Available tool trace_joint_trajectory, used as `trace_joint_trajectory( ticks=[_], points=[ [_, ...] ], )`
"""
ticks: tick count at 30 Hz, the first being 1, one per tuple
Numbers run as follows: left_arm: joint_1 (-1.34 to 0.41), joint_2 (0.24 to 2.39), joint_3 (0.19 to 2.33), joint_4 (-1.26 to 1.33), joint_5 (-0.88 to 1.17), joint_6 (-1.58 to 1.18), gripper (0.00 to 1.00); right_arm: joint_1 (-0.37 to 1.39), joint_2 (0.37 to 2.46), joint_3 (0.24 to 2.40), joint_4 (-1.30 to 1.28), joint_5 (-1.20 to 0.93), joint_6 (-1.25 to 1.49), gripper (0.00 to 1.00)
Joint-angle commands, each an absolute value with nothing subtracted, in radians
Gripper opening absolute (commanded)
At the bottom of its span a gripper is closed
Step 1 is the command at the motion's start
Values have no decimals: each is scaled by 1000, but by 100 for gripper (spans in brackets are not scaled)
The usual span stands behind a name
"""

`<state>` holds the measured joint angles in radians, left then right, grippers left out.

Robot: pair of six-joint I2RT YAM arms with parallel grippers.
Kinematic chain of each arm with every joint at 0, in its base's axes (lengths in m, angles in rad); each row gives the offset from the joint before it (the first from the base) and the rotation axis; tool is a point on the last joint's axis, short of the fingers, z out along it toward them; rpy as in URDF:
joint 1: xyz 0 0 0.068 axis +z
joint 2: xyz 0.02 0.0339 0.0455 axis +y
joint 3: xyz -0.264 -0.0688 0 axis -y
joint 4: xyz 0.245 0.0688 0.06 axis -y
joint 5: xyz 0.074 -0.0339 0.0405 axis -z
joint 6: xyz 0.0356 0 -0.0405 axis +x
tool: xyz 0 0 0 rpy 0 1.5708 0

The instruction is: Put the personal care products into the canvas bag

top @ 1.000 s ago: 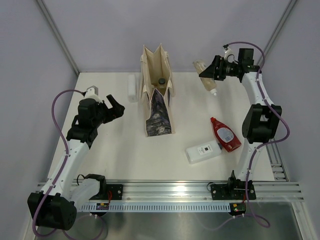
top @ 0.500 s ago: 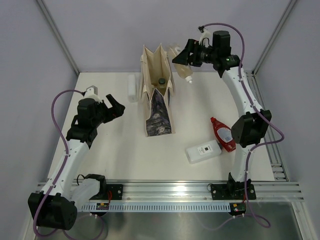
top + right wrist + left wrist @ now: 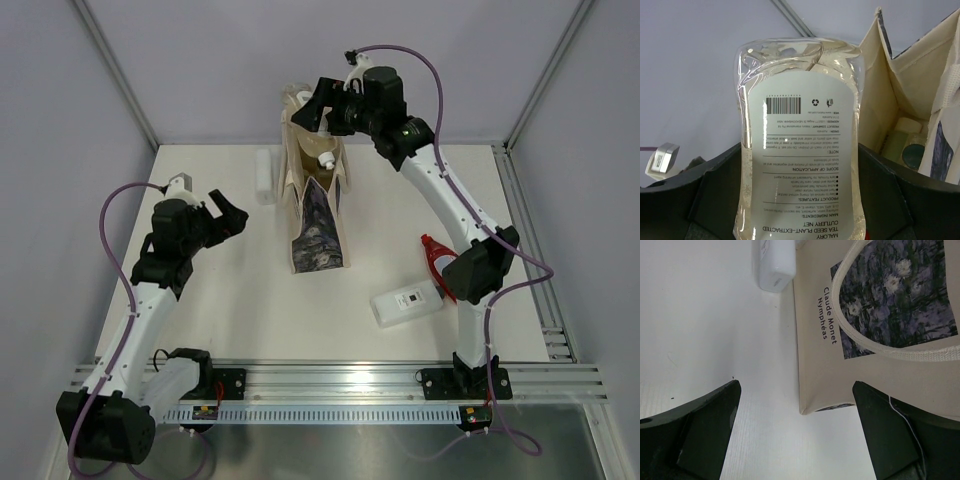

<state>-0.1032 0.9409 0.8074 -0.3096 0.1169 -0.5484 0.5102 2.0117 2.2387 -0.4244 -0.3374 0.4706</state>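
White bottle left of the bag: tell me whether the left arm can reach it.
Probably yes: the open, empty left gripper faces the white bottle beside the canvas bag, with only bare table in between.

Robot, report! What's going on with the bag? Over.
Right gripper shut on clear bottle, over canvas bag mouth. Left gripper open, empty. Opening unblocked.

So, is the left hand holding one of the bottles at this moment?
No, the left hand is open and empty, with the table, a white bottle and the canvas bag showing ahead of it.
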Motion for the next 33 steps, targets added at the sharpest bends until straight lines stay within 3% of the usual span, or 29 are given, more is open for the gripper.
trace_joint_trajectory(
  ticks=[1,5,15,19,20,23,25,27,33],
  points=[
    [-95,917,799,-253,141,-552,99,540,1983,2324,-213,-198,514,0],
    [-94,923,799,-245,146,-558,99,569,2000,2321,-204,-138,517,1],
    [-72,948,805,-241,156,-534,99,584,1973,2232,-221,-40,451,34],
    [-48,1011,822,-203,215,-541,99,584,1951,2184,-218,-43,428,52],
    [-45,1028,828,-193,224,-546,99,584,1950,2184,-225,-43,426,66],
    [-43,1115,859,-152,290,-548,99,584,1950,2178,-236,-55,413,84],
    [-43,1158,877,-126,323,-551,99,584,1945,2172,-233,-61,400,88],
    [-43,1215,890,-107,325,-548,99,584,1937,2172,-230,-66,399,99],
    [-48,1356,956,-86,287,-517,99,584,1928,2191,-233,-81,390,99]
  ],
)
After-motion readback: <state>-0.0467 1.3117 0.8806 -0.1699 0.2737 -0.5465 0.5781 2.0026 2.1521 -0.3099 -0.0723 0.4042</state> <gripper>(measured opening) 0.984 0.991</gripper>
